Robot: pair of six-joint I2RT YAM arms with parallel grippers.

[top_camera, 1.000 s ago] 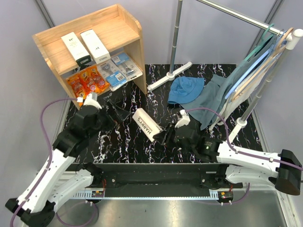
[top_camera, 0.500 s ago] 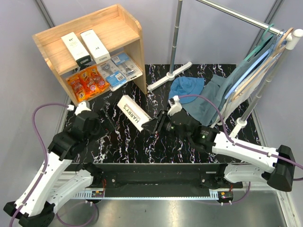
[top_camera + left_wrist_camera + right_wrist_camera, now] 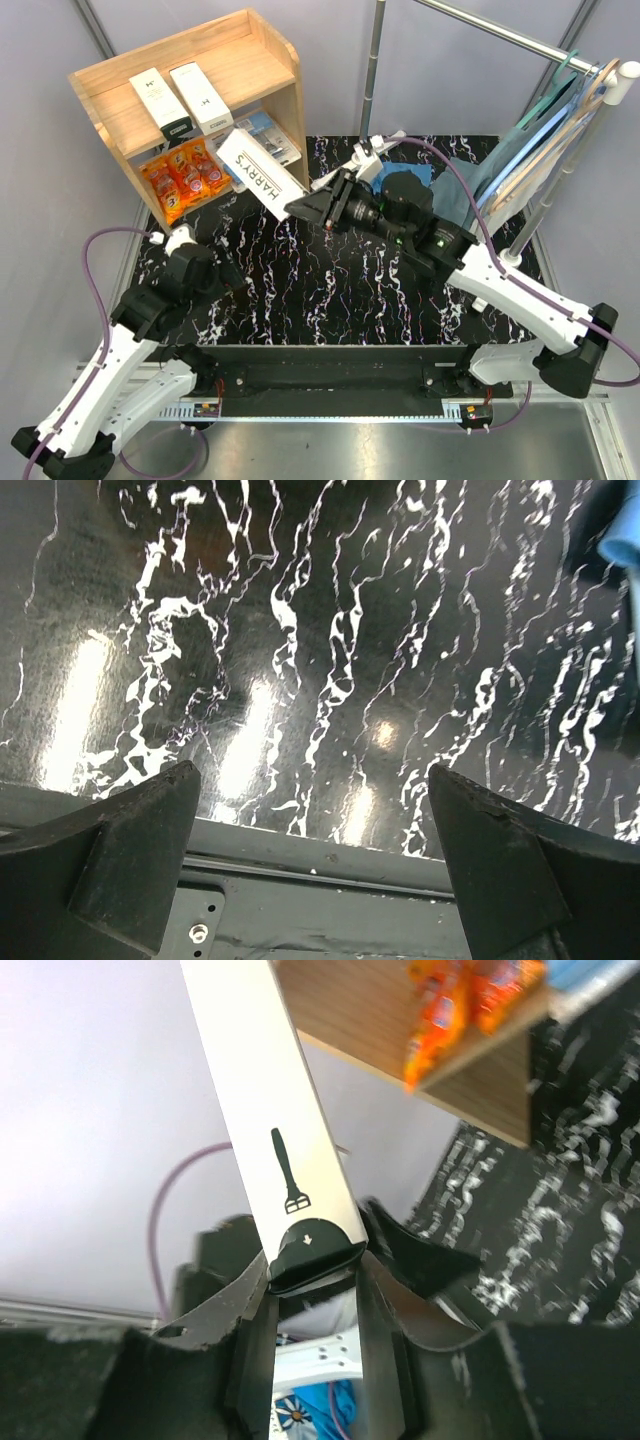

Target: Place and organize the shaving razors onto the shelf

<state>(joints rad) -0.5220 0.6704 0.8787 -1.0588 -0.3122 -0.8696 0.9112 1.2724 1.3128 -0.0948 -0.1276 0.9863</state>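
I am mid-carry with the third long white Harry's box [image 3: 258, 172]. My right gripper [image 3: 305, 208] is clamped on its dark end, which the right wrist view confirms: the dark cap sits pinched between my two fingers [image 3: 240, 1310], and the white length runs up and away toward the shelf [image 3: 290, 100]. The box hangs tilted in the air just in front of the shelf's right side panel, its far end over the mouth of the lower level. It is not yet resting on any level.

Two white boxes [image 3: 160, 97] already lie side by side on the shelf's upper level. The orange packs [image 3: 180, 172] and the blue blister packs [image 3: 255, 140] fill the lower one. I judge the box belongs on top, on the bare wood to the right of that pair. The next move calls for more height to clear the upper level's front edge, then a turn so the box lies parallel to its neighbours before I let go.

My left gripper [image 3: 312, 810] stands apart and holds nothing, well back from the shelf over the black table [image 3: 330, 290].

Half a second ago the box was lower and further out from the shelf's front; a second ago it lay further still. My left arm has drawn back from the shelf's foot.
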